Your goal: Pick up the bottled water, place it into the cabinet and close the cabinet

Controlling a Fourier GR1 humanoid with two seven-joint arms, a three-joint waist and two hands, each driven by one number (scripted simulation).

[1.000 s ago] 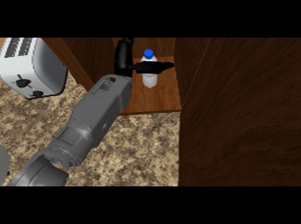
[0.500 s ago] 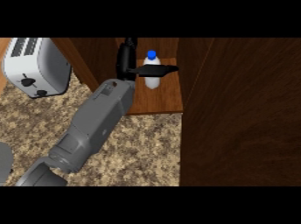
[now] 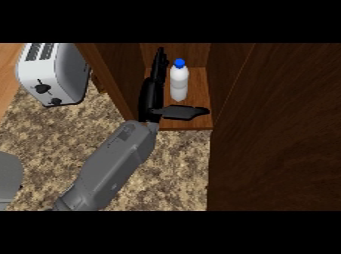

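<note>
Wooden cabinet [image 3: 179,124] holds the upright bottle [image 3: 179,82] on its shelf, the left hand [image 3: 153,92] open just left of it, so I judge it should draw straight out before swinging the door [image 3: 283,129] shut.

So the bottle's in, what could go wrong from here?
1. The open left hand lies alongside the upright bottled water, its thumb stretched across just in front of the bottle. Pulling straight back could tip it or drag it off the cabinet shelf.
2. The forearm reaches into the opening, so closing the cabinet before it is clear would likely strike it.
</note>
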